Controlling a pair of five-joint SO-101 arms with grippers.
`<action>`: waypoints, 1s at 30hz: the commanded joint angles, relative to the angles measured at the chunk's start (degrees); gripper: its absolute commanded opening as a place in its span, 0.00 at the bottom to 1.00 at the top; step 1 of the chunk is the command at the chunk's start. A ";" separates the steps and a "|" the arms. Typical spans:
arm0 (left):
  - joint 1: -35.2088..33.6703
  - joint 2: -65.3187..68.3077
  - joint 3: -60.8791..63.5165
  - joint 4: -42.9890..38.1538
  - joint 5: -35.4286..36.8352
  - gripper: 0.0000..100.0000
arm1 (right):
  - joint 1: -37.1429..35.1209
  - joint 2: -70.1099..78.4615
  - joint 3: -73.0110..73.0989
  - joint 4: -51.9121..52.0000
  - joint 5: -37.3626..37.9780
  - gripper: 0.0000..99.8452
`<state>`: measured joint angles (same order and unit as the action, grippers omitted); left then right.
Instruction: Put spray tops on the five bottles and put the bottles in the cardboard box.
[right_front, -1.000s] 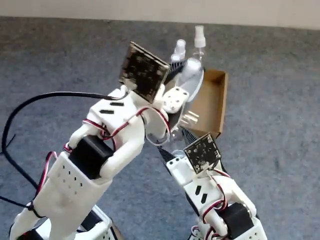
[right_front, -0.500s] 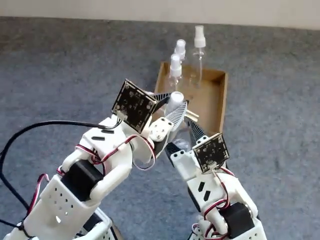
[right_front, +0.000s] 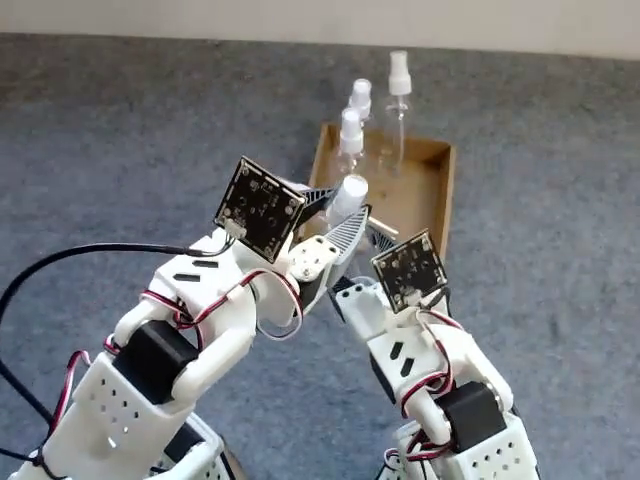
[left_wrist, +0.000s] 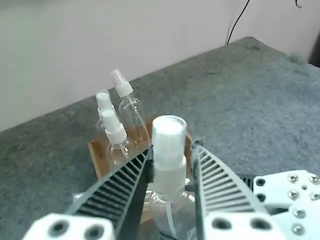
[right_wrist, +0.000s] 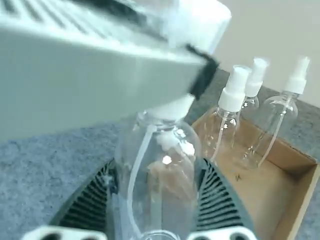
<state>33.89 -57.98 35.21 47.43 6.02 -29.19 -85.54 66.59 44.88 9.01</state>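
1. Left gripper (left_wrist: 171, 152): fingers partly open on either side of the spray top (left_wrist: 169, 142).
2. Right gripper (right_wrist: 157, 200): just beneath the left gripper, fingers closed round the bottle (right_wrist: 157, 165).
3. Left arm (right_front: 190, 340) and right arm (right_front: 430, 370): bent forward, wrists nearly touching.

Three capped bottles (right_front: 351, 133) crowded the far end of the box (right_front: 440, 195), while the near stretch of its floor lay bare. The left tool (left_wrist: 171, 151), partly open around a top (left_wrist: 169, 131), and the right tool (right_wrist: 156, 192), clamped on the bottle (right_wrist: 157, 160) beneath it, stood together over the box's near end and barred entry from that side. Grey table (right_front: 560, 150) stretched wide on both sides of the box, giving room to pass.
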 joint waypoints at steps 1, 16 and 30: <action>-2.33 -0.66 -6.55 2.81 0.35 0.12 | 1.01 0.48 -4.00 -1.63 -0.62 0.00; -10.59 11.74 -21.05 1.58 -4.04 0.11 | 1.01 0.48 -4.00 -1.36 -0.62 0.00; -8.04 15.69 -19.74 10.29 -6.15 0.11 | 1.10 0.48 -4.26 -1.54 -0.62 0.00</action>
<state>24.84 -42.07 15.34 56.04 0.22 -29.27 -85.36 66.59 44.88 9.01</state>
